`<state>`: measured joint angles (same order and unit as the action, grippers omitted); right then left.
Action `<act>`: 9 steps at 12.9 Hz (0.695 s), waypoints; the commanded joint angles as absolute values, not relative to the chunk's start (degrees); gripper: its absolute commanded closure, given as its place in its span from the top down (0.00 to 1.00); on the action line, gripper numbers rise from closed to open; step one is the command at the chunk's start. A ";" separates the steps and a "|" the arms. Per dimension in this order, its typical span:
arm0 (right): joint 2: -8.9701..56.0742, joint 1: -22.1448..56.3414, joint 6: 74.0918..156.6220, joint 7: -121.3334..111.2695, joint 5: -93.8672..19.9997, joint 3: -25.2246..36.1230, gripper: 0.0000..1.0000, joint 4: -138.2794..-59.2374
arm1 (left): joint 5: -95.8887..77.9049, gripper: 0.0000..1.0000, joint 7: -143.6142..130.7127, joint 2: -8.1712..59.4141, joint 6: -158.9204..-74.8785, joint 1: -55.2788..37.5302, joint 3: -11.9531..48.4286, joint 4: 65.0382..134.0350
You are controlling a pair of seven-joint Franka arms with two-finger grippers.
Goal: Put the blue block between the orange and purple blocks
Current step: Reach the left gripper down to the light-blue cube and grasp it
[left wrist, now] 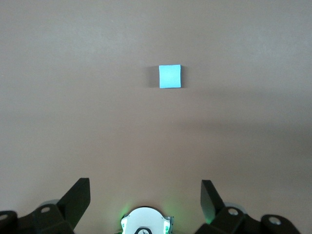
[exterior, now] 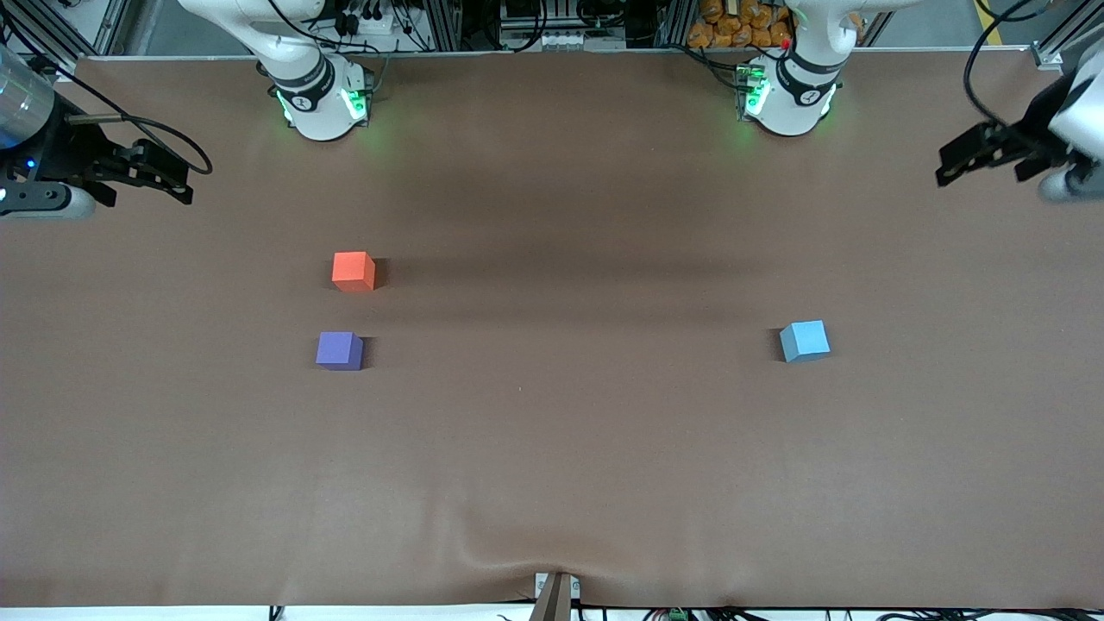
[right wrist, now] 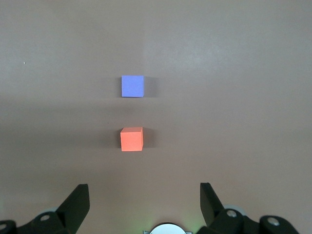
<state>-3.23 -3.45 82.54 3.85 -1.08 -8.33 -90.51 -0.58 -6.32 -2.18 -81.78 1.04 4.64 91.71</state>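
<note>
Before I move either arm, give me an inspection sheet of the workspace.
Surface: brown table cover, rumpled at the edge nearest the front camera.
Job's things: blue block alone toward the left arm's end; orange block and purple block toward the right arm's end, apart, purple nearer the front camera.
Clutter: nothing seen.
Grippers: left tool open, over its end of the table, empty; right tool open, over its end, empty.
Cables: black cable loops at the right tool.
Surroundings: arm bases with green lights.

Bare table around blue block — nothing near.
</note>
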 commanded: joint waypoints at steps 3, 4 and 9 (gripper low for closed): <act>-3.78 -4.75 82.18 3.60 -1.93 -8.96 1.00 -90.70 | -1.85 1.00 -5.27 2.72 -91.99 0.18 5.36 97.36; -3.78 -4.75 82.26 3.60 -1.93 -8.96 1.00 -90.70 | -1.85 1.00 -5.27 2.81 -95.15 0.18 5.71 99.91; -3.78 -4.66 82.27 3.60 -1.93 -8.96 1.00 -90.70 | -1.85 1.00 -5.36 2.81 -111.32 0.09 7.64 113.79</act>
